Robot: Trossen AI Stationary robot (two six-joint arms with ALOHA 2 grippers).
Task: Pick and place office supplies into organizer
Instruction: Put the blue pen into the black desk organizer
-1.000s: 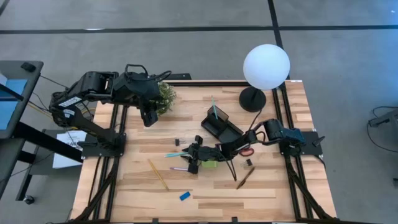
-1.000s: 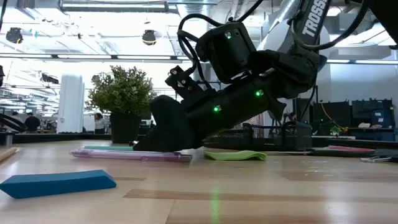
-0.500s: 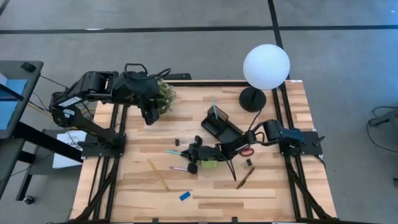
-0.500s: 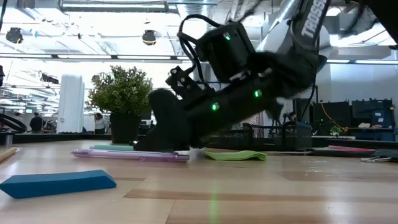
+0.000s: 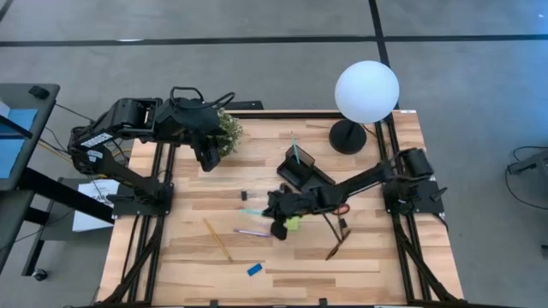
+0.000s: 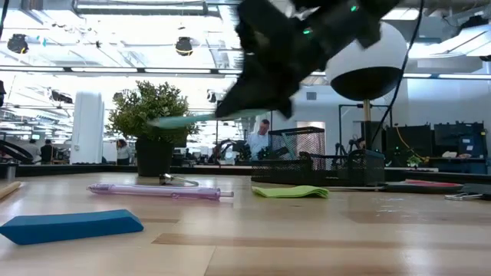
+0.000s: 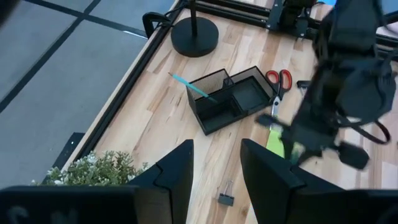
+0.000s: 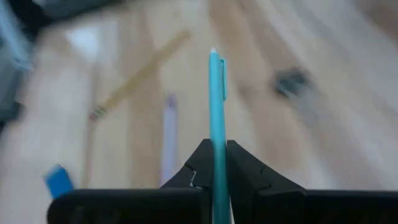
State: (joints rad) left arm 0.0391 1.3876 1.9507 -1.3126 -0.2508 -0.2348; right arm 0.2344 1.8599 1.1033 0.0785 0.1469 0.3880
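The right claw (image 8: pixel 214 163), closed on the teal pen (image 8: pixel 216 106), holds it in the air above the desk (image 5: pixel 377 257) near the organizer (image 5: pixel 304 174); the pen looks light, stiff and smooth, so a grip near its middle seems safest.

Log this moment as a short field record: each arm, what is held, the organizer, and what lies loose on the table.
right gripper: jaws shut on teal pen, lifted off the table
left gripper: jaws open, waiting near potted plant
organizer: holds another teal pen, upright
loose on table: pink pen, yellow pencil, blue eraser, sticky-note pad, scissors
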